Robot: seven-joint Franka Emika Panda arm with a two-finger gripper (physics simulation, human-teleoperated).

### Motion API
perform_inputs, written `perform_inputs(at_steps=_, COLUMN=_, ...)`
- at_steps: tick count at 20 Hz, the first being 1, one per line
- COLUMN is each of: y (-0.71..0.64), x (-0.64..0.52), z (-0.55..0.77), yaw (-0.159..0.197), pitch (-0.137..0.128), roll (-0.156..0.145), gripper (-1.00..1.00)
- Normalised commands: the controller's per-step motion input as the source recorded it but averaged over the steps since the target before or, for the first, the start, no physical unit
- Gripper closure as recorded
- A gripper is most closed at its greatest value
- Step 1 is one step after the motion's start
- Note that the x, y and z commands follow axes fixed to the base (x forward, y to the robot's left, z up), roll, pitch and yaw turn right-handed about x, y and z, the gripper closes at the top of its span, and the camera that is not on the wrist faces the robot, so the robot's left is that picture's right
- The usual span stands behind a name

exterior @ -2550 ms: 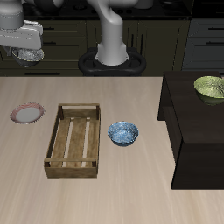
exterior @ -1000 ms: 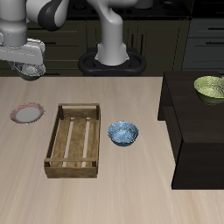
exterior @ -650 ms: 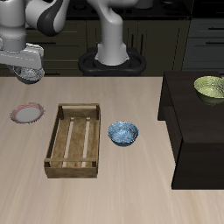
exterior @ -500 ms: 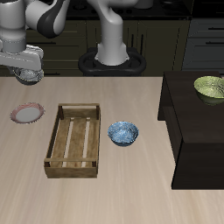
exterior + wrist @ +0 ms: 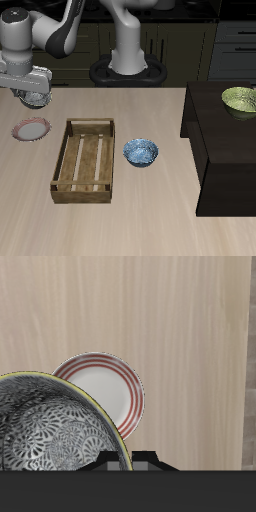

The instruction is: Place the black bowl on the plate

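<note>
Black bowl (image 5: pixel 55 426) seen clamped at its rim in the tool (image 5: pixel 35 99), carried in the air above the bench (image 5: pixel 150 220), speckled inside facing up toward the wrist camera. Tool closed on the bowl's wall; fingers themselves largely hidden by the bowl and the dark housing. Bowl held level, so far as could be judged, and not touching anything below.

Plate (image 5: pixel 31 129) found lying flat on the bench just beside the wooden tray (image 5: pixel 85 159), under and slightly forward of the bowl. Overlapped in part by the bowl in the wrist view, so centring judged incomplete.

Step in hand judged as final alignment before lowering. Advised: shift toward the table's front until the bowl covers the plate's centre, then descend straight and slowly, keeping the bowl level. Release only with the base seated inside the red rim. Risk noted of an edge landing, tipping the plate or sliding the bowl off.
</note>
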Motion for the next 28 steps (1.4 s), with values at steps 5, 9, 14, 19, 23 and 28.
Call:
perform_inputs(at_steps=5, y=0.17, x=0.03, z=-0.15, yaw=0.035, pitch=-0.009, roll=0.021, gripper=1.00)
perform_inputs(at_steps=9, y=0.05, x=0.07, z=-0.24, yaw=0.041, pitch=0.010, roll=0.004, gripper=1.00)
perform_inputs(at_steps=14, y=-0.05, x=0.08, z=-0.21, yaw=0.007, pitch=0.019, roll=-0.019, gripper=1.00)
perform_inputs(at_steps=19, y=0.01, x=0.01, z=-0.24, yaw=-0.003, pitch=0.029, roll=-0.007, gripper=1.00)
perform_inputs(at_steps=23, y=-0.02, x=0.02, z=-0.19, yaw=-0.004, pitch=0.026, roll=-0.019, gripper=1.00)
perform_inputs(at_steps=28, y=-0.03, x=0.03, z=-0.23, yaw=0.005, pitch=0.039, roll=-0.019, gripper=1.00)
